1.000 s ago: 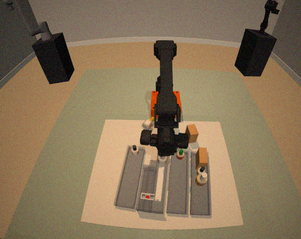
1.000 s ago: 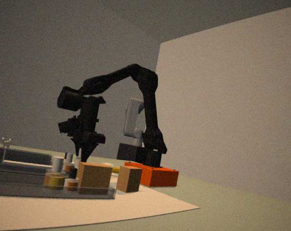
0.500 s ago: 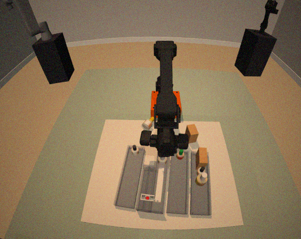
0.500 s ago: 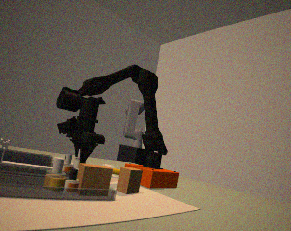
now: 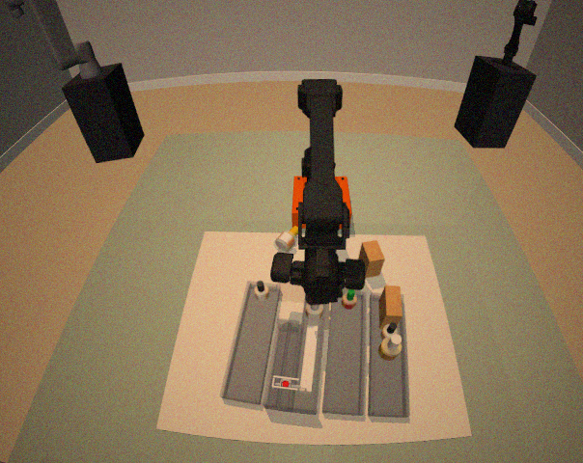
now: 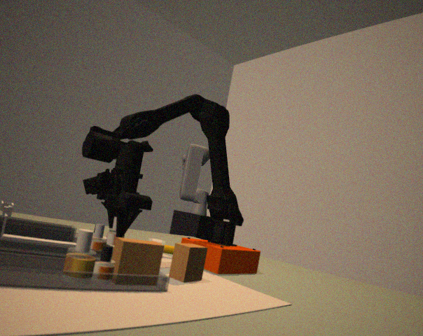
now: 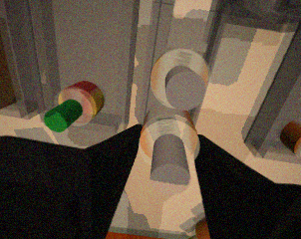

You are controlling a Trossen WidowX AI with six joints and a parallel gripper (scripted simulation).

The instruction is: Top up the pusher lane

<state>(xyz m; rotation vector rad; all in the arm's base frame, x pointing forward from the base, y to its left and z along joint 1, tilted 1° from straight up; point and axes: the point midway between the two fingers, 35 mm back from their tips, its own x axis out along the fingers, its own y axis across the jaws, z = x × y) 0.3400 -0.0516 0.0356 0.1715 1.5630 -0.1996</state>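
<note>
My gripper [image 7: 167, 134] [image 6: 118, 231] points down, shut on a jar with a grey-white cap [image 7: 169, 158] and a clear, orange-tinted body. A like jar [image 7: 180, 80] [image 5: 314, 311] stands upright in the sprung lane, directly beyond the held one. Their bodies overlap in the wrist view, touching or nearly so. The held jar is at the lane's front end; whether its base is on the lane floor is hidden, as is the low front stop. The sprung lane's white frame with a red marker [image 5: 285, 383] is toward the lane's far end. The pusher plate cannot be made out.
A green-capped jar [image 7: 82, 104] [image 5: 348, 300] stands in the neighbouring lane. A black-capped jar [image 5: 261, 290] is in the outer lane. Two brown boxes [image 5: 372, 258] [image 5: 391, 305] and two more jars are on the other side. A yellow-capped jar [image 5: 285, 240] lies near the arm base.
</note>
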